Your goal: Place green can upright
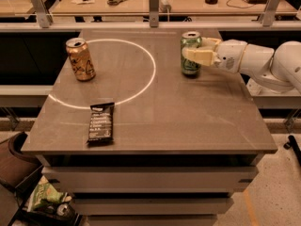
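At the desk's [188,121] two o'clock corner, the hand [194,56] is closed round the upright green can [190,42], which could topple if a finger drags it sideways on letting go.

green can [190,68]: shiny metal | gripper [188,54] clasping it, table's far right: matt cream plastic | table [188,119]: smooth matt grey | snack wrapper [100,122]: glossy
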